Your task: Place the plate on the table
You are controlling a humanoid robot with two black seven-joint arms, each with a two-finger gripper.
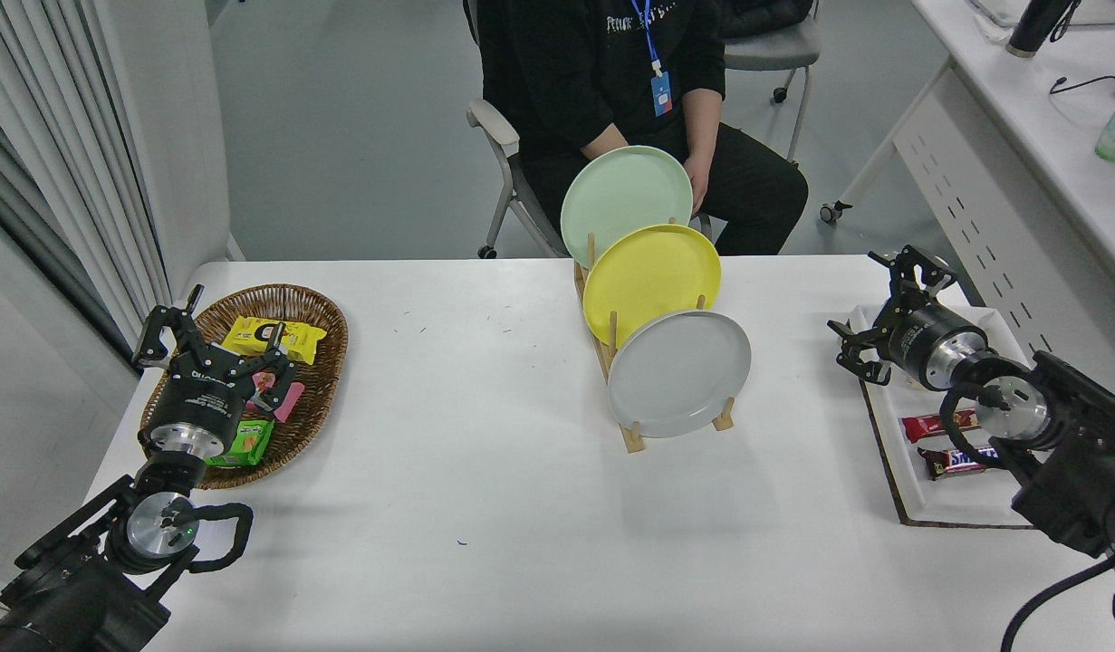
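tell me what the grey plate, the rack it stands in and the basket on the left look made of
The grey plate: probably glazed ceramic or melamine, smooth with a soft sheen and a shallow raised rim; the look leaves it open.
The rack: light unpainted wood, with pale tan pegs and base rails.
The basket: woven wicker or rattan, with brown strands and a braided rim.

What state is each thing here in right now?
grey plate: upright in the wooden rack, untouched
yellow plate: upright in rack
mint-green plate: upright in rack
right tool: open, empty, over the tray
left tool: open, over the basket
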